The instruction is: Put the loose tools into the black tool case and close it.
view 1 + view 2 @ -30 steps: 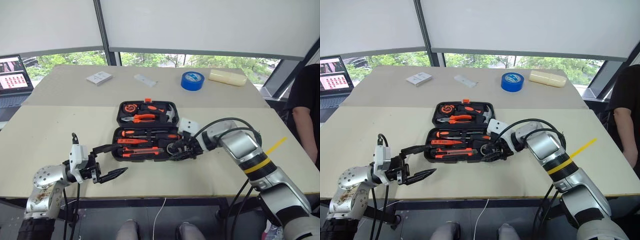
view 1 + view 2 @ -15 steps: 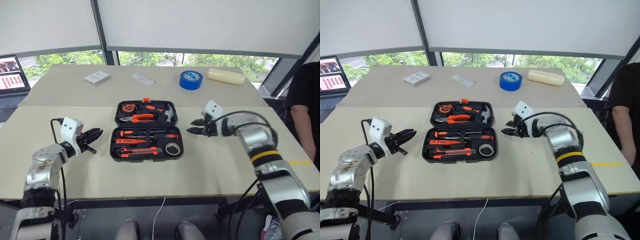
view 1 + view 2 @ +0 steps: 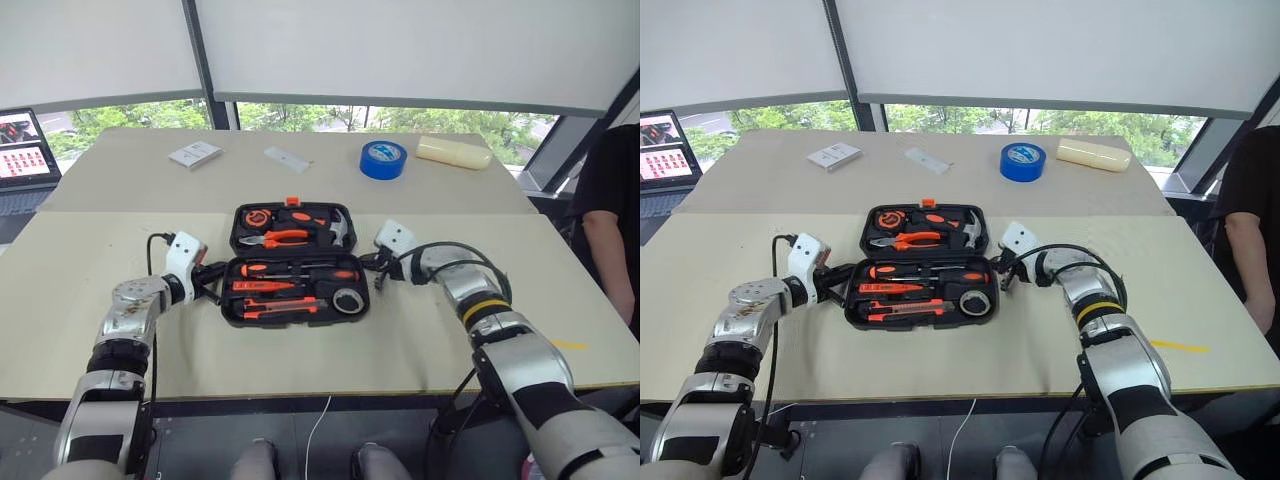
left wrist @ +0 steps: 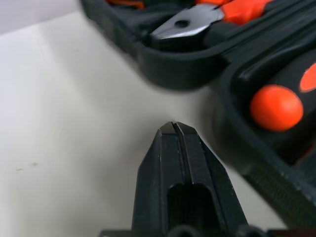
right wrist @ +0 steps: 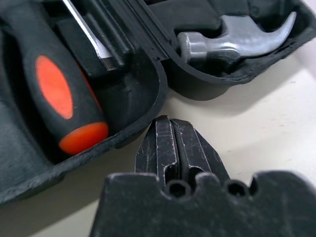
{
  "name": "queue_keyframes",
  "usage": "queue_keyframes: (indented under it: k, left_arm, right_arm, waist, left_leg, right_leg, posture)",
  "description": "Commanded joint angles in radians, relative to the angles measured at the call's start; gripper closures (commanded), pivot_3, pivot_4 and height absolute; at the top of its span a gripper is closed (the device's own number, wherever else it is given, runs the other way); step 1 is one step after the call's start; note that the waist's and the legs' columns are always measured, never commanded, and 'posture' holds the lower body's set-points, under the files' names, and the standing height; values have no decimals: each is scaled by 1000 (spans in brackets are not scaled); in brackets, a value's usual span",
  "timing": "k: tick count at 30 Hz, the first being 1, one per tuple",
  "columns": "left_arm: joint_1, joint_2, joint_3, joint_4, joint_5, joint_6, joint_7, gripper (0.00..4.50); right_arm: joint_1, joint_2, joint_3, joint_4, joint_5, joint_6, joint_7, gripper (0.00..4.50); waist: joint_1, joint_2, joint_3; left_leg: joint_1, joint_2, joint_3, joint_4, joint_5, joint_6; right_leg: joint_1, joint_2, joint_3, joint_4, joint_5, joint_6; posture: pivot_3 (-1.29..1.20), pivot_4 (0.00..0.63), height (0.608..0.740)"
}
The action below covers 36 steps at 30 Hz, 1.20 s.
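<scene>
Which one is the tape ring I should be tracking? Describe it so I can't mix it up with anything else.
Find the open black tool case in the middle of the near table. Look in its near half, at the corner beside the right gripper: the tape ring lies flat there. It is small, pale and round among long orange-handled tools, unlike the bigger blue tape roll on the far table.

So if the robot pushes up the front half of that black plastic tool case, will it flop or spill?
Probably not floppy: the black plastic tool case looks like a rigid moulded shell. It likely feels heavy, carrying a steel hammer and pliers. The tools sit in shaped slots, so they may stay put, though quick tilting could shake some loose.
</scene>
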Motion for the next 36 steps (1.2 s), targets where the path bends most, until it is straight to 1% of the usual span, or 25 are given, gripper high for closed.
queue_keyframes:
  k: [1, 4, 9, 12, 16, 18, 19, 20, 22, 23, 24, 25, 26, 27, 28, 29, 30, 31, 32, 34, 36]
  left_arm:
    - [41, 5, -16, -166, -55, -20, -124, 4500]
    - [108, 28, -17, -257, -61, 23, -141, 4500]
    - [211, 65, 3, -413, -67, 111, -108, 4500]
    - [255, 81, 22, -474, -89, 180, -98, 4500]
    - [289, 103, 55, -504, -116, 247, -85, 4500]
    - [294, 118, 85, -495, -106, 215, -62, 3978]
    - [296, 122, 94, -493, -102, 196, -52, 3892]
    - [301, 133, 101, -496, -102, 192, -49, 3446]
    - [300, 187, 98, -496, -100, 303, -42, 2675]
    - [299, 207, 94, -496, -100, 343, -40, 2385]
    - [288, 239, 88, -501, -109, 410, -47, 1911]
    - [280, 259, 84, -506, -117, 451, -51, 1642]
    - [264, 274, 88, -516, -146, 509, -63, 1263]
    - [253, 283, 92, -525, -167, 551, -70, 865]
    - [195, 283, 84, -510, -181, 629, -56, 547]
    - [152, 284, 77, -499, -190, 687, -45, 104]
    - [95, 277, 67, -475, -197, 763, -27, 0]
    - [34, 256, 65, -440, -202, 820, -1, 0]
    - [-6, 238, 63, -416, -196, 843, 28, 0]
    - [-68, 206, 64, -378, -195, 873, 62, 0]
    - [-113, 174, 54, -345, -182, 895, 103, 0]
  right_arm:
    - [86, 3, -4, -228, 60, 40, 128, 4410]
    - [184, -42, -2, -420, 73, 151, 155, 4410]
    - [355, -134, -17, -736, 103, 335, 172, 4410]
    - [414, -157, -38, -851, 134, 424, 159, 4410]
    - [456, -166, -58, -928, 164, 495, 136, 4410]
    - [470, -187, -79, -966, 180, 596, 123, 4500]
    - [474, -197, -84, -979, 182, 629, 115, 4500]
    - [476, -207, -99, -988, 187, 651, 101, 4205]
    - [476, -245, -126, -1021, 214, 737, 100, 3650]
    - [476, -257, -135, -1035, 226, 766, 97, 3379]
    - [459, -268, -156, -1070, 276, 876, 101, 2910]
    - [447, -273, -170, -1095, 313, 953, 101, 2630]
    - [424, -281, -174, -1123, 330, 1039, 84, 2294]
    - [409, -288, -175, -1145, 341, 1099, 67, 1867]
    - [342, -295, -143, -1155, 357, 1244, 55, 1595]
    - [292, -299, -120, -1163, 373, 1355, 44, 1189]
    - [233, -275, -112, -1141, 380, 1424, 17, 860]
    - [169, -244, -98, -1091, 370, 1484, -21, 510]
    - [128, -221, -90, -1044, 364, 1511, -49, 162]
    - [78, -204, -59, -968, 351, 1526, -73, 162]
    - [35, -171, -52, -866, 318, 1483, -127, 162]
  waist:
    - [-2, 0, 0]
    - [-2, 1, 0]
    - [-2, 1, 0]
    - [-2, 1, 0]
    - [-4, 1, 0]
    - [-4, 1, 0]
    - [-4, 1, 0]
    - [-3, 1, 0]
    - [-2, 1, 0]
    - [-2, 1, 1]
    - [-2, 1, 1]
    - [-2, 1, 1]
    - [-2, 0, 1]
    - [-2, 0, 1]
    - [-2, 1, 1]
    - [-2, 0, 2]
    - [-2, -1, 5]
    - [-1, -2, 6]
    - [-2, -2, 6]
    - [-1, -2, 5]
    - [0, -2, 5]
  left_leg:
    - [0, 0, 0, -1, 0, 0]
    - [0, 0, 0, -2, -1, 0]
    - [0, 1, 0, -1, -1, 0]
    - [1, 1, 0, 0, -1, 0]
    - [2, 1, 0, 1, 0, 0]
    - [2, 1, 0, 1, 0, 0]
    - [2, 1, 0, 1, 0, 0]
    - [2, 1, 0, 1, 0, 0]
    - [2, 1, 0, 1, 0, 0]
    - [2, 1, 0, 2, 0, 0]
    - [2, 1, 0, 2, 0, 0]
    - [2, 1, 0, 2, 0, 0]
    - [2, 1, 0, 2, 0, 0]
    - [2, 1, 0, 2, 0, 0]
    - [2, 1, 0, 2, 0, 0]
    - [2, 1, -1, 2, 0, 0]
    - [2, 1, 0, 3, 0, 0]
    - [1, 1, -1, 4, 1, 0]
    - [1, 1, -2, 6, 1, 0]
    - [3, 1, -3, 6, 1, 1]
    - [4, 0, -3, 6, 1, 1]
  right_leg:
    - [0, 0, 0, 0, 0, 0]
    - [-1, 1, 0, 0, 0, 0]
    - [0, 0, 0, 1, 0, 0]
    - [0, 0, 0, 1, 0, 0]
    - [1, 1, 0, 2, 0, 0]
    - [1, 1, 1, 2, 0, 0]
    - [0, 1, 1, 2, 0, 0]
    - [0, 1, 1, 2, 0, 0]
    - [0, 1, 1, 2, 0, 0]
    - [1, 1, 1, 2, 0, 0]
    - [0, 1, 1, 2, 0, 0]
    - [0, 0, 1, 2, 0, 0]
    - [0, 0, 1, 2, 0, 0]
    - [0, 1, 1, 2, 0, 0]
    - [0, 1, 1, 2, 0, 0]
    - [0, 1, 1, 3, 0, 0]
    - [-1, 1, 1, 4, 0, 0]
    - [-2, 1, 1, 8, -1, -1]
    - [-2, 1, 1, 9, -1, -1]
    - [-1, 2, 1, 11, -1, -1]
    - [1, 1, 1, 11, -2, -1]
  posture:
    - [0, 150, 740]
    - [0, 150, 740]
    - [0, 150, 740]
    - [0, 150, 740]
    - [0, 150, 740]
    - [0, 150, 740]
    - [0, 150, 740]
    - [0, 150, 740]
    - [0, 150, 740]
    - [0, 150, 740]
    - [0, 150, 740]
    - [0, 150, 740]
    - [0, 150, 740]
    - [0, 150, 740]
    - [0, 150, 740]
    - [0, 150, 740]
    - [0, 150, 740]
    - [0, 150, 740]
    - [0, 150, 740]
    - [0, 150, 740]
    - [0, 150, 740]
